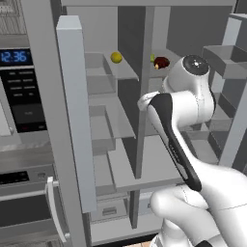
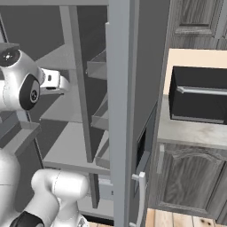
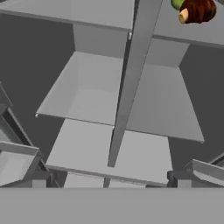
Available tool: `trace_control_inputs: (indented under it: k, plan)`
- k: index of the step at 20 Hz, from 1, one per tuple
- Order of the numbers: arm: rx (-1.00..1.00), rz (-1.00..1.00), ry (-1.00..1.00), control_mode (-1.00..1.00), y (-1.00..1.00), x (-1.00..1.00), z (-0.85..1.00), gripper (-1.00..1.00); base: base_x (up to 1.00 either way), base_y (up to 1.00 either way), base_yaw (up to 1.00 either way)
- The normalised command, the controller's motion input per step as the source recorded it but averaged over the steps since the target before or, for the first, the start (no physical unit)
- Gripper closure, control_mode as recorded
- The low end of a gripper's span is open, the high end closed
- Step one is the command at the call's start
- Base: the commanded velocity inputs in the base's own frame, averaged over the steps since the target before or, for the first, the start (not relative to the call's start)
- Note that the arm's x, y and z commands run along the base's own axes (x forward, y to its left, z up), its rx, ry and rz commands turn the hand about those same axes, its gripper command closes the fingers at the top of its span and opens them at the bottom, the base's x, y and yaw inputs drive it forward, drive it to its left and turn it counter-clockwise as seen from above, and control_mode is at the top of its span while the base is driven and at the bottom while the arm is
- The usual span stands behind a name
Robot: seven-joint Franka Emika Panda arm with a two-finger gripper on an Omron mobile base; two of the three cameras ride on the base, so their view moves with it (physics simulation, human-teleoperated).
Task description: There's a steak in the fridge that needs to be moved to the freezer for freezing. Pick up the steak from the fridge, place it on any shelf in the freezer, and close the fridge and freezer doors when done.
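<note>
Both doors stand open so I can reach in. The steak (image 1: pixel 161 62) sits on a high fridge shelf (image 1: pixel 170 60) on the right, and my pincer is spread wide, empty, ready to grab it.

The steak (image 1: pixel 162 62) is a small dark red-brown lump with a pale tan end, lying on an upper shelf in the fridge (image 1: pixel 193 140), the right-hand half of the tall grey unit as I face it. In my hand view it sits at the top right (image 3: pixel 199 10), just right of the vertical divider, touching a green ball behind it. The freezer (image 1: pixel 103 120) is the left half, its pale grey shelf (image 1: pixel 116 118) holding a small yellow fruit. Both doors stand wide open: the freezer door (image 1: pixel 77 116) edge-on at the left with inner bins, the fridge door (image 1: pixel 231 96) swung out to the right.
</note>
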Motion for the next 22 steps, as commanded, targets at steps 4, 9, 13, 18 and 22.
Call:
trace_control_inputs:
  k: [4,9,13,18,22]
  plan:
    - [0.0,0.0,0.0,1.0,0.05,-0.09,0.0,-1.0,-0.61,0.13,0.0]
    - [0.0,0.0,0.0,1.0,0.0,0.0,0.0,-1.0,-0.82,0.01,0.0]
    - [0.0,0.0,0.0,1.0,0.0,0.0,0.0,-1.0,-0.57,-0.29,0.0]
    - [0.0,0.0,0.0,1.0,0.0,0.0,0.0,-1.0,-0.08,-0.41,0.0]
    - [0.0,0.0,0.0,1.0,0.0,0.0,0.0,-1.0,-0.05,-0.11,0.0]
